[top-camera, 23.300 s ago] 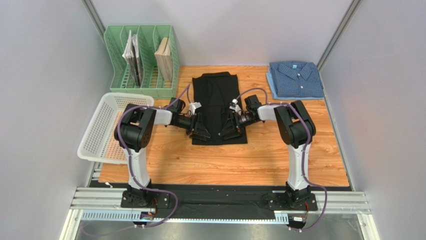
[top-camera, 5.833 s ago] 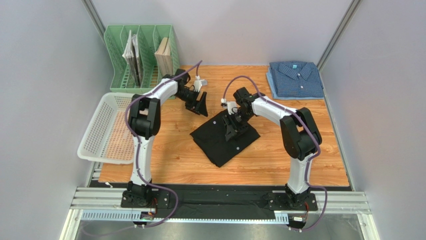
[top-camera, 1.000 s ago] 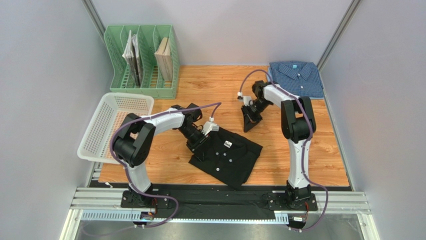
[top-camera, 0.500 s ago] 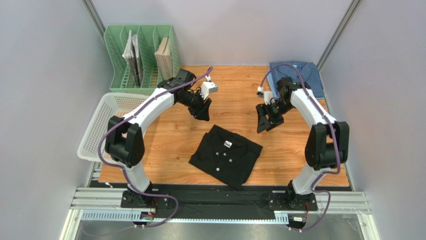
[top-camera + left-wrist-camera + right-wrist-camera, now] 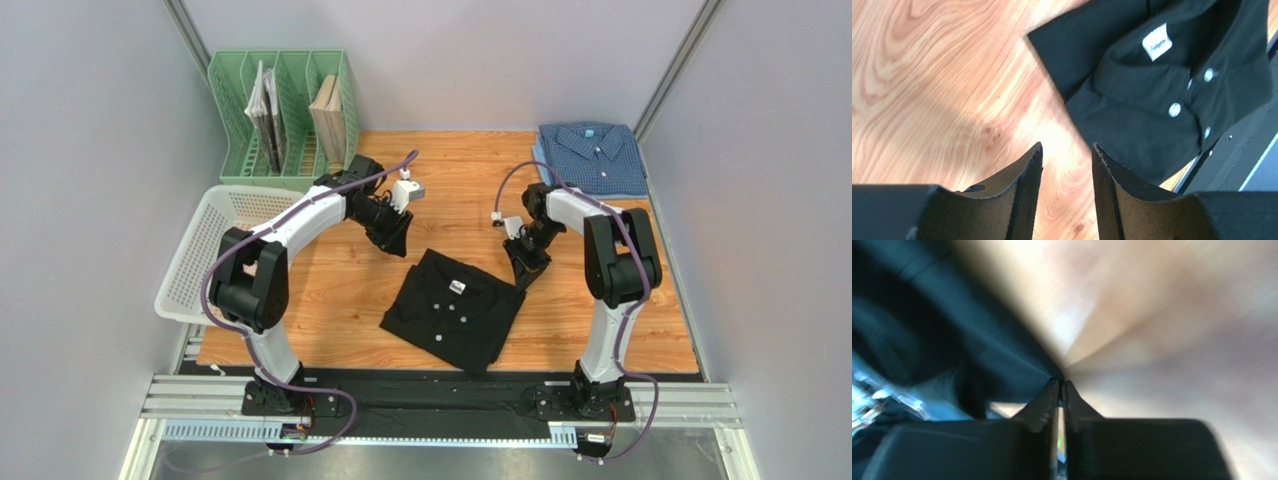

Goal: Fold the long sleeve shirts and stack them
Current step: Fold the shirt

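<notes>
— Black shirt: where is it?
— It lies folded on the worktop, near the front and turned a bit crooked. Its collar and white buttons face up.
— And the blue shirt?
— Folded too, in the far right corner, well apart from the black one.
— So which step is this?
— I think the folding looks done. The stacking is not done yet, because the two shirts lie apart. One has to go on top of the other.
— What is the right pincer doing?
— It is down at the right corner of the black shirt, touching it. Its two fingers are pressed almost together. The close picture is blurry, so I cannot tell if any cloth is caught between them.
— And the left pincer?
— It hangs over bare wood, just past the shirt's far corner. Its fingers stand apart with nothing between them.
— What does the next move need?
— My guess is a good hold on the right corner alone, to pull the shirt straight on the worktop. Then it needs a carry over to the blue shirt.
— What else is around?
— A green rack with books stands at the far left. A white basket sits at the left edge.
— Is anything in the way?
— No, only bare wood lies between the shirts. The soft cloth is the tricky part, because it may slip or unfold.
</notes>
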